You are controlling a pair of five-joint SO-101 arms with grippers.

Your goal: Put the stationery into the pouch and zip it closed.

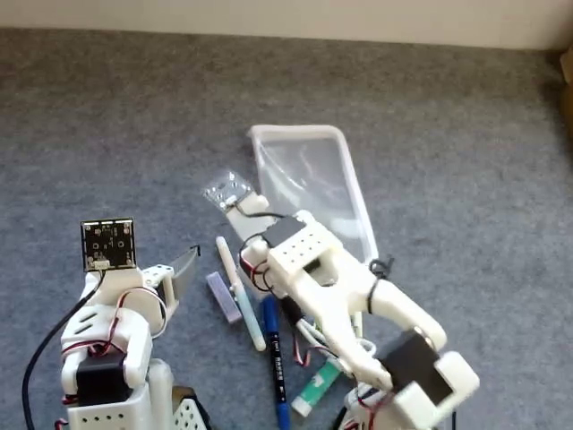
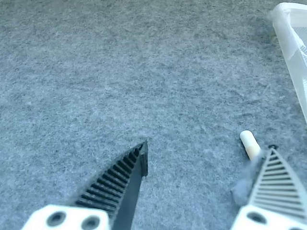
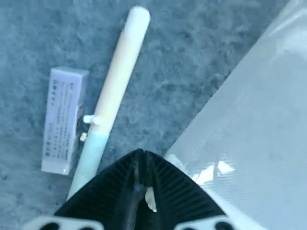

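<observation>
- Lying flat on the grey felt counter [image 1: 107, 116] from where I stand is the clear pouch [image 1: 309, 179], and the grey shows straight through its plastic.
- The right tool [image 3: 142, 160] is at the pouch's near corner. Its jaws are pressed together with a thin sliver of the pouch's edge pinched between them.
- The right arm stretches across the near end of the pouch and over some of the stationery.
- All the stationery I can make out lies outside the pouch, on the counter just beside its near end.
- A white pen [image 1: 242, 296] with a pale bluish lower half lies closest to the pouch, pointing away from the arms.
- A small lilac block [image 1: 224, 297] sits just beside that pen on the side away from the pouch, roughly parallel to it.
- A blue pen [image 1: 273, 349] lies next to the white pen, partly tucked under the right arm.
- A green-and-white stick [image 1: 315, 390] lies nearer the base of the right arm.
- The left tool [image 2: 208, 147] hangs over bare counter with its jaws spread wide and nothing between them.
- The tip of the white pen is near one of its fingers [image 2: 276, 182], and the pouch is well off to that same side.
</observation>
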